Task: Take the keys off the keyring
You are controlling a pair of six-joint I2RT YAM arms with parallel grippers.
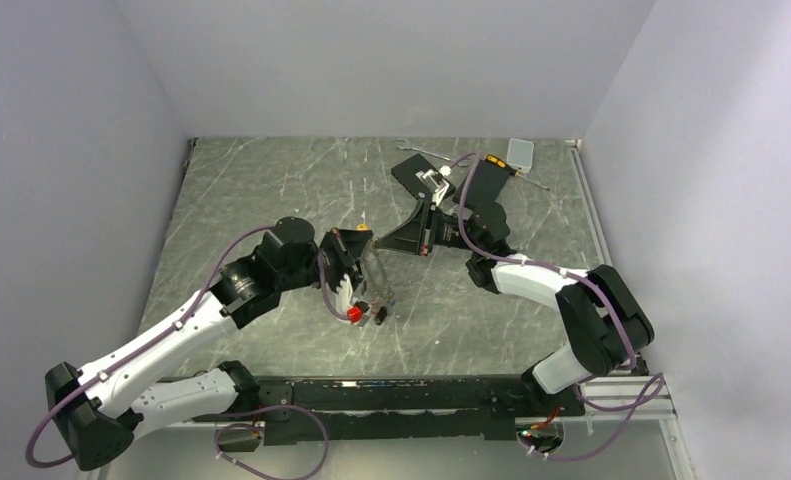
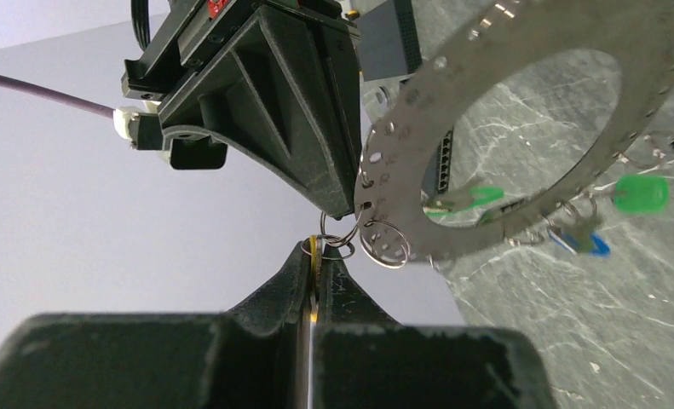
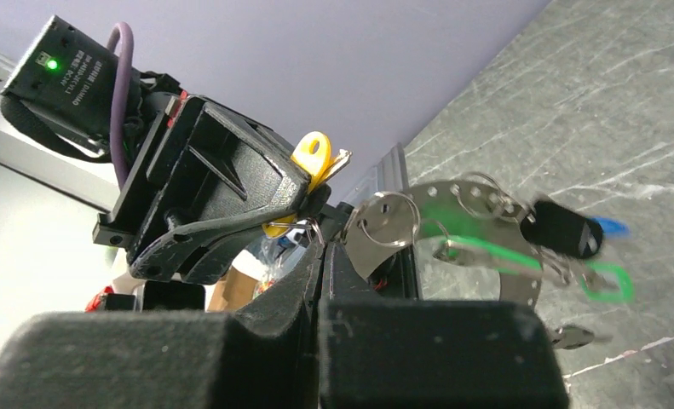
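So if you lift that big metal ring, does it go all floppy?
Probably not: the keyring looks like a flat metal band holding its round shape in mid-air. The keys likely swing and jingle, since they dangle from small loose loops.

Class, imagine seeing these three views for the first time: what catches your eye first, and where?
At centre, the left claw and right claw meet tip to tip beside a flat silver perforated metal ring hung with small keys. The left claw pinches a yellow-headed key. A bright green-headed key dangles at the ring's lower right in the left wrist view, and a red cable plug shows below the left claw from above.
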